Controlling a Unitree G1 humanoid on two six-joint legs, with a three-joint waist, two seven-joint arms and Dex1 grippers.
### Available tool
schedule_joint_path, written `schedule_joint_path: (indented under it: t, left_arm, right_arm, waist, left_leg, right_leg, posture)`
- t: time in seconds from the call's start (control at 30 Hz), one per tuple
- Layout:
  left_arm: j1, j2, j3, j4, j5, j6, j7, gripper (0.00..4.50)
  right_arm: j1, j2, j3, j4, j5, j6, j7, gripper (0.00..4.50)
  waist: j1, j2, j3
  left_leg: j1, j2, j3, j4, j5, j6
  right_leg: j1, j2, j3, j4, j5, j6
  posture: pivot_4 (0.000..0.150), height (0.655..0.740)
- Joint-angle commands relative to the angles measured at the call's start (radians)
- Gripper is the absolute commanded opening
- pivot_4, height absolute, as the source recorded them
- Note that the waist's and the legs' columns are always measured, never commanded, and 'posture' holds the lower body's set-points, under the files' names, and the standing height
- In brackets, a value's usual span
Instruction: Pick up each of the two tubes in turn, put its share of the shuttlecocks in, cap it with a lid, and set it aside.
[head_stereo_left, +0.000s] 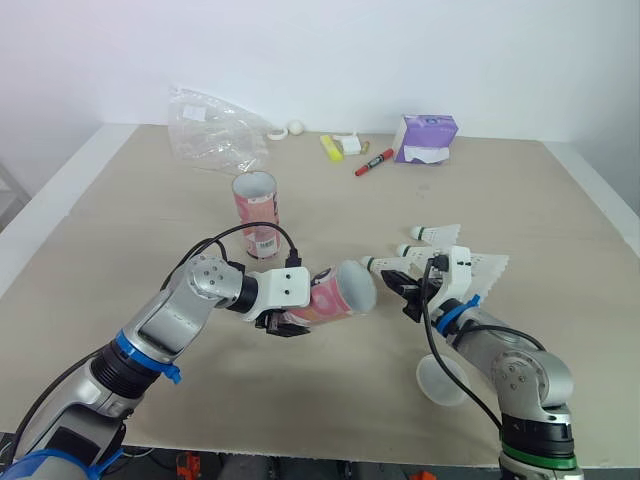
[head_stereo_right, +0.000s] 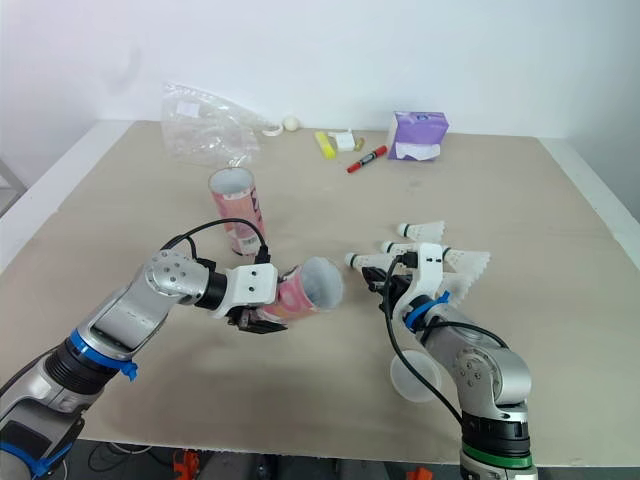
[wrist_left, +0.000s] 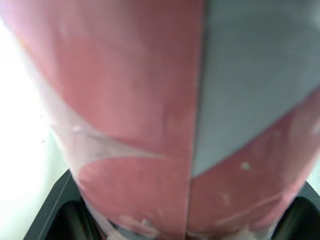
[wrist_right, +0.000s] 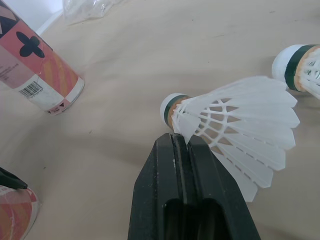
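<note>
Near the front edge of the table (head_stereo_left: 560, 200), the left gripper (head_stereo_left: 283, 322) is clamping a pink tube (head_stereo_left: 335, 293) around its middle and holding it almost level above the surface, its long axis running across the robot and its open mouth facing the robot's right. Just beside that mouth, the right gripper (wrist_right: 181, 142) is pinching the held shuttlecock (wrist_right: 235, 115) by the rim of its feather skirt, fingers pressed nearly together, with the cork end pointing back toward the tube. The cork is sitting slightly above and behind the opening, so by my judgement the right arm needs to bring it down and in along the tube's axis. A second tube (head_stereo_left: 256, 213) is standing upright farther back, at least three loose shuttlecocks (head_stereo_left: 432, 234) are lying beyond the right gripper, and a clear lid (head_stereo_left: 440, 382) is resting by the right forearm.
</note>
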Motion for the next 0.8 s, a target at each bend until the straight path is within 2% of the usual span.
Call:
schedule_joint_path:
  t: [0.03, 0.2, 0.4, 0.63, 0.8]
  left_arm:
    - [0.026, 0.003, -0.033, 0.036, 0.032, 0.016, 0.020, 3.02]
    - [0.020, 0.000, -0.034, 0.046, 0.032, 0.009, 0.018, 3.02]
    - [0.005, -0.003, -0.038, 0.081, 0.037, -0.018, 0.009, 3.02]
    - [-0.011, -0.009, -0.042, 0.107, 0.038, -0.035, 0.001, 3.02]
    - [-0.012, -0.011, -0.041, 0.107, 0.037, -0.034, 0.001, 3.02]
  right_arm:
    - [-0.009, -0.039, -0.018, -0.074, 0.006, -0.017, 0.026, 0.03]
    - [0.022, -0.256, -0.031, -0.250, -0.037, -0.109, 0.203, 0.03]
    - [0.133, -0.511, -0.128, -0.386, -0.163, -0.473, 0.558, 0.03]
    - [0.233, -0.588, -0.125, -0.487, -0.175, -0.583, 0.692, 0.03]
    - [0.204, -0.614, 0.004, -0.455, -0.298, -0.623, 0.699, 0.03]
  waist:
    - [0.000, 0.000, 0.000]
    - [0.001, 0.003, 0.001]
    - [0.002, 0.003, 0.001]
    - [0.001, 0.002, 0.001]
    - [0.001, 0.002, 0.001]
  left_leg:
    - [0.000, 0.000, 0.000, 0.000, 0.000, 0.000]
    - [0.000, -0.001, 0.000, 0.000, 0.000, 0.000]
    - [0.000, -0.002, -0.001, 0.000, 0.000, 0.000]
    - [0.005, -0.001, -0.002, 0.000, 0.000, 0.001]
    - [0.005, -0.001, -0.002, 0.000, 0.000, 0.001]
  right_leg:
    - [0.000, 0.000, 0.000, 0.000, 0.000, 0.000]
    - [0.000, -0.001, 0.000, 0.000, -0.001, 0.001]
    - [0.001, 0.000, 0.000, -0.001, -0.001, 0.003]
    - [0.007, -0.002, -0.003, -0.003, -0.001, 0.004]
    - [0.007, -0.008, -0.007, -0.003, -0.001, 0.003]
  posture:
    - [0.150, 0.7400]
    - [0.150, 0.7400]
    - [0.150, 0.7400]
    - [0.150, 0.7400]
    - [0.150, 0.7400]
